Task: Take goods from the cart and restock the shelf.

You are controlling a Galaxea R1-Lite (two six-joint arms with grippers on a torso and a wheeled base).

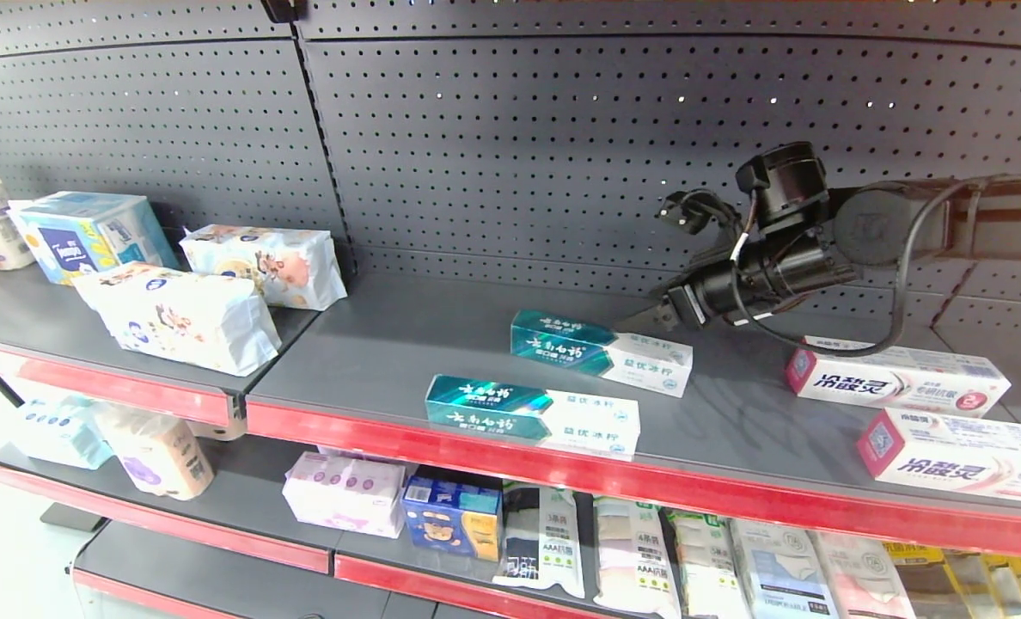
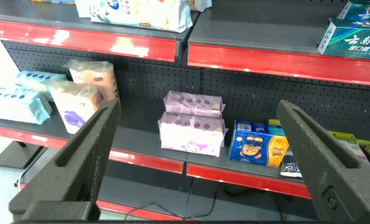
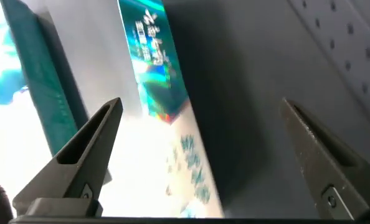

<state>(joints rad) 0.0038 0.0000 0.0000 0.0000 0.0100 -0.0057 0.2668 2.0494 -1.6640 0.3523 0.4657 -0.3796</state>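
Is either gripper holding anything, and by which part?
Nothing is held: the left gripper is open, and the right gripper is open beside the rear toothpaste box.

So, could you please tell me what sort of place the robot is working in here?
Probably a shop or supermarket aisle: tiered shelves with red front edges, a pegboard back panel, and packaged goods such as toothpaste boxes and tissue packs.

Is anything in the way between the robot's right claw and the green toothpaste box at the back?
Nothing visible. The open right gripper hangs close beside the back toothpaste box on the shelf, with nothing lying between them. The front toothpaste box lies nearer the red edge.
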